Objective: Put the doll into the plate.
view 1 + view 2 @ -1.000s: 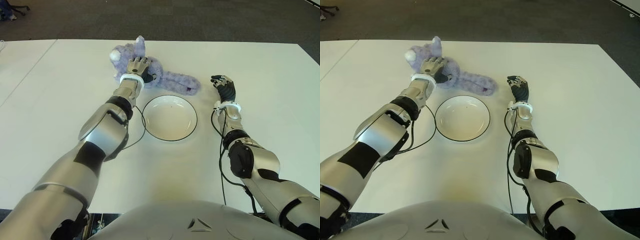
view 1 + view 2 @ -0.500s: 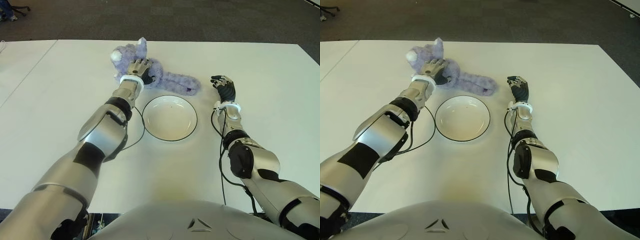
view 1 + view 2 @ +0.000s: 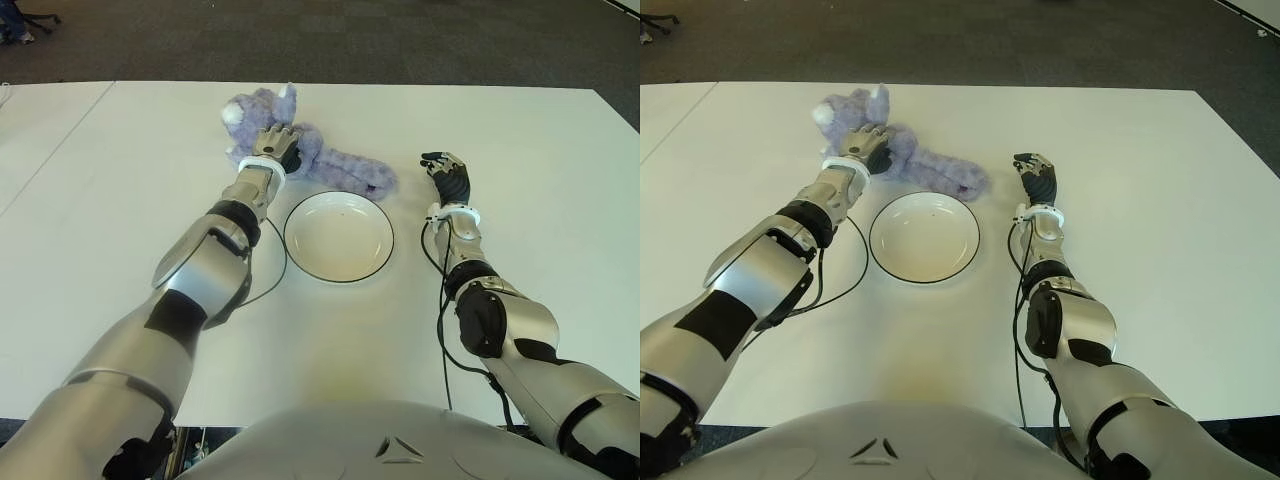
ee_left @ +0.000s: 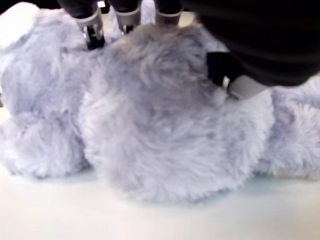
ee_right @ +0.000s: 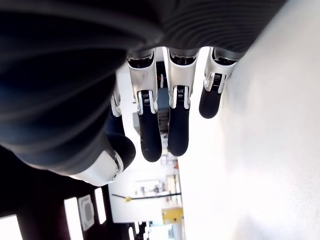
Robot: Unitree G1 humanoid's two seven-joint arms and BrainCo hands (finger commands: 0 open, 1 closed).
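Your left hand [image 3: 277,146] is starting to close its fingers on the doll [image 3: 330,165], which lies on the table [image 3: 120,200] just beyond the empty plate [image 3: 338,236]. The grasp is not yet made; closing, lifting and placing remain. From your fingers, its long axis runs head-outward, tail trailing toward your idle right hand [image 3: 447,176], fingers relaxed, holding nothing.

A fluffy lavender doll [image 3: 300,150] lies on its side beyond the plate [image 3: 339,237], its pale-tipped head toward the robot's left and a long limb or tail trailing right, ending near the plate's far rim, possibly just short of it. The round white plate has a thin dark rim and sits upright, holding nothing.
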